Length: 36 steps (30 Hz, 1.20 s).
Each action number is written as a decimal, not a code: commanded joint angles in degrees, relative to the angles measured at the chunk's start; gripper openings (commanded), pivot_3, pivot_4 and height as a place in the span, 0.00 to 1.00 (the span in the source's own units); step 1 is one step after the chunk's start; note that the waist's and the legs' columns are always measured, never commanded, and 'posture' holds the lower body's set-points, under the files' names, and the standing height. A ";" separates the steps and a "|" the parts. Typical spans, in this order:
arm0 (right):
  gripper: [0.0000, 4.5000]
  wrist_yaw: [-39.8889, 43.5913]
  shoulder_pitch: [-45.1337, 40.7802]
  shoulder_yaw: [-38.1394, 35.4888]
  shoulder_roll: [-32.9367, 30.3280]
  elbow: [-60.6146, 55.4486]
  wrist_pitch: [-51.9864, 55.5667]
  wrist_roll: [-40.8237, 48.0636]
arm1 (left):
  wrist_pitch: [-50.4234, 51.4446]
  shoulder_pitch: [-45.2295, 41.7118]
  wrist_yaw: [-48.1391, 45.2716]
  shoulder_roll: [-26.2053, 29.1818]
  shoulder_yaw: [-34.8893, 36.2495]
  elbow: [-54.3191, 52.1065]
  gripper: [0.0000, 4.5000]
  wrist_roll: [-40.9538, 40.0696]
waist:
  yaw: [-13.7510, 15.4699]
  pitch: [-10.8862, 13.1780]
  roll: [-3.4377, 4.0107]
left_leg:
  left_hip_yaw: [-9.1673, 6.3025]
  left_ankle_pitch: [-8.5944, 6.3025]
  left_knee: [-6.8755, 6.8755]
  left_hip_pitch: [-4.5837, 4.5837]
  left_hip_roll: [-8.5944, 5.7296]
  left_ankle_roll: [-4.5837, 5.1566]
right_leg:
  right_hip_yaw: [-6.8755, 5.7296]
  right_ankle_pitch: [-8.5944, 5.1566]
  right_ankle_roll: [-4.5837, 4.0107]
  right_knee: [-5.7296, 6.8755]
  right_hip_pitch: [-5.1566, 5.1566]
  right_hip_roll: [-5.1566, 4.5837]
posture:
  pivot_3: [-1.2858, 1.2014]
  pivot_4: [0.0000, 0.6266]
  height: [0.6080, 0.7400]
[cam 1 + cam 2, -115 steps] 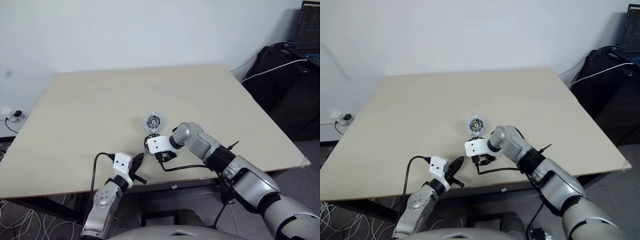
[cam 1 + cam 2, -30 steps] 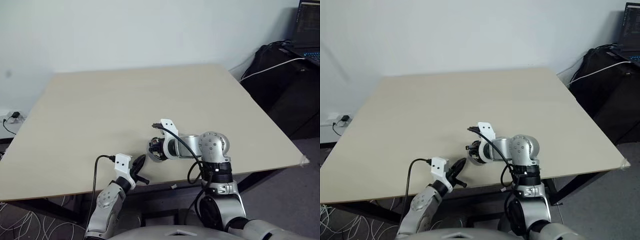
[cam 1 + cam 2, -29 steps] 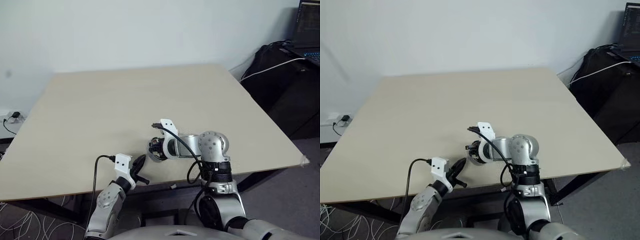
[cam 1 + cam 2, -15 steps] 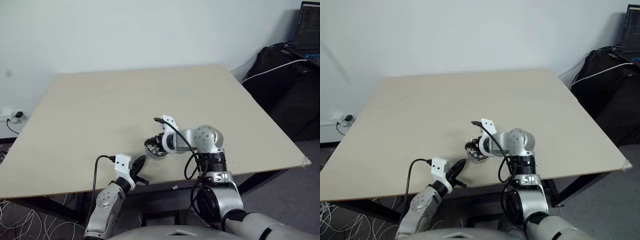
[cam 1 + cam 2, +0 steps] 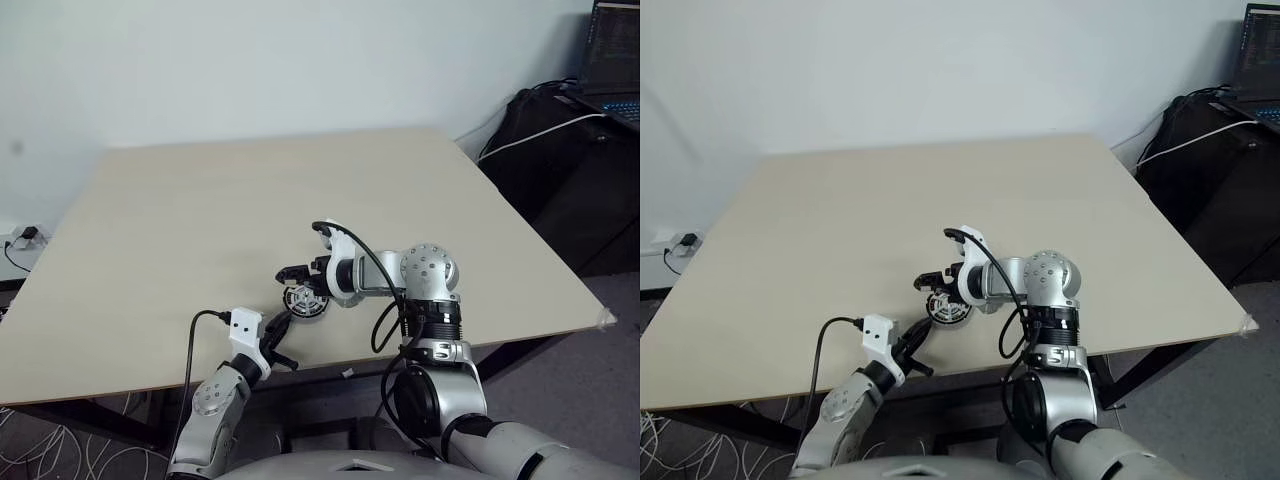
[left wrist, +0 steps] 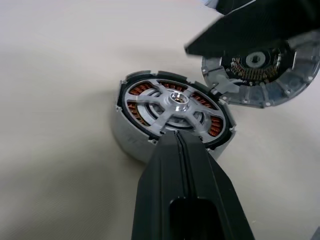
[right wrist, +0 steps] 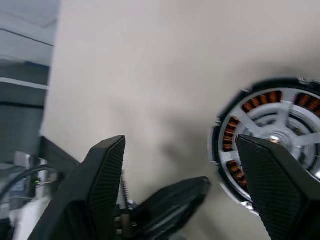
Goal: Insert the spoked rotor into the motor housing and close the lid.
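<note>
2 round motor parts lie near the front edge of the table (image 5: 180,200), just beside each other. In the left wrist view, the motor housing (image 6: 172,117) sits flat on the wood, and the spoked rotor (image 6: 176,102) is already inside it: its silver spokes and hub cover the middle, and the copper-orange windings show between the spokes. The lid (image 6: 262,70) lies next to the housing, touching its rim or almost touching, with the scalloped edge and dark centre facing up. A black finger of the other arm partly hides the lid in this view.

The left gripper (image 6: 177,137) has its 2 black fingers pressed together, with only a thin line between them. Their tip is at the near rim of the housing; I cannot tell if it touches. In the head views this gripper (image 5: 275,335) is at the near edge of the table, left of the right arm.

The right gripper (image 7: 182,150) is spread wide and pinches nothing. It hangs above the table, and in its own wrist view the housing (image 7: 272,137) sits under 1 of its fingers. In the head views this gripper (image 5: 300,272) is just over the parts (image 5: 306,300).
</note>
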 commanded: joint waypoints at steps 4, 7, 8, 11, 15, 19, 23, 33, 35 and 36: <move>0.84 5.89 -6.29 2.69 9.31 -6.87 -10.28 5.25 | -0.94 -0.99 -0.81 -0.20 0.54 -0.20 0.00 -0.68 | -0.23 0.10 0.04 | 0.00 0.00 0.01 -0.02 0.00 0.00 | 0.00 -0.06 0.08 -0.01 0.00 0.00 | 0.52 0.00 1.00; 0.84 9.68 -4.26 15.33 0.56 -12.13 -26.88 -7.07 | -1.07 -0.98 -0.76 -0.21 0.61 -0.17 0.00 -0.63 | -0.43 0.15 0.08 | 0.01 0.00 0.02 -0.02 0.00 0.00 | -0.01 -0.07 0.12 -0.02 -0.01 0.00 | 0.52 0.00 1.00; 0.84 11.34 -3.47 19.81 -2.75 -13.45 -32.43 -11.84 | -1.15 -0.96 -0.70 -0.23 0.64 -0.16 0.00 -0.57 | -0.59 0.18 0.11 | 0.04 0.00 0.03 -0.02 0.01 0.00 | 0.00 -0.06 0.14 -0.01 -0.04 0.01 | 0.52 0.00 1.00; 0.75 13.68 -1.30 26.31 -9.00 -15.32 -43.02 -21.52 | -1.30 -0.81 -0.55 -0.21 0.78 -0.24 0.00 -0.53 | -0.38 0.11 -0.04 | 0.03 0.00 0.02 -0.04 -0.01 -0.01 | -0.02 -0.04 0.19 -0.04 -0.03 0.01 | 0.52 0.00 1.00; 0.49 13.68 2.35 30.71 -17.12 -17.23 -51.54 -32.47 | -1.44 -0.58 -0.44 -0.12 0.86 -0.49 0.00 -0.48 | 0.38 0.14 -0.16 | 0.00 -0.01 0.03 -0.05 -0.10 -0.01 | 0.00 0.02 0.27 -0.11 0.02 -0.09 | 0.52 0.00 1.00; 0.21 12.07 7.13 30.14 -23.11 -17.81 -53.57 -39.74 | -1.37 -0.57 -0.71 -0.20 0.95 -0.43 0.00 -0.48 | 0.65 0.17 -0.16 | 0.04 -0.02 0.03 -0.07 -0.09 -0.03 | 0.04 -0.10 0.04 -0.10 -0.04 -0.12 | 0.52 0.00 1.00; 0.01 11.20 12.24 27.93 -26.95 -19.40 -52.87 -44.07 | -1.23 -0.60 -0.95 -0.23 0.92 -0.37 0.00 -0.49 | 0.88 0.19 -0.18 | 0.04 -0.02 0.02 -0.07 -0.03 -0.03 | 0.02 -0.17 -0.05 -0.07 -0.05 -0.08 | 0.52 0.00 1.00; 0.01 9.99 31.93 26.59 -29.66 -27.09 -46.75 -51.35 | -1.14 -0.51 -1.12 -0.15 0.89 -0.47 0.00 -0.42 | 1.46 0.32 -0.34 | 0.07 -0.04 0.04 -0.09 -0.04 -0.01 | 0.03 -0.20 -0.05 -0.07 -0.02 -0.09 | 0.52 0.00 1.00; 0.01 10.28 34.61 27.46 -28.51 -28.38 -44.73 -51.88 | -0.99 -0.56 -1.31 0.05 0.85 -0.46 0.00 -0.39 | 1.33 0.36 -0.40 | 0.09 -0.04 0.07 -0.08 -0.02 -0.01 | 0.04 -0.20 -0.03 -0.07 -0.01 -0.09 | 0.52 0.00 1.00; 0.01 10.58 35.61 28.18 -28.20 -29.03 -44.29 -52.40 | -0.87 -0.60 -1.43 0.15 0.82 -0.46 0.00 -0.38 | 1.26 0.39 -0.43 | 0.09 -0.04 0.08 -0.07 0.01 -0.02 | 0.04 -0.20 -0.02 -0.05 -0.01 -0.07 | 0.52 0.00 1.00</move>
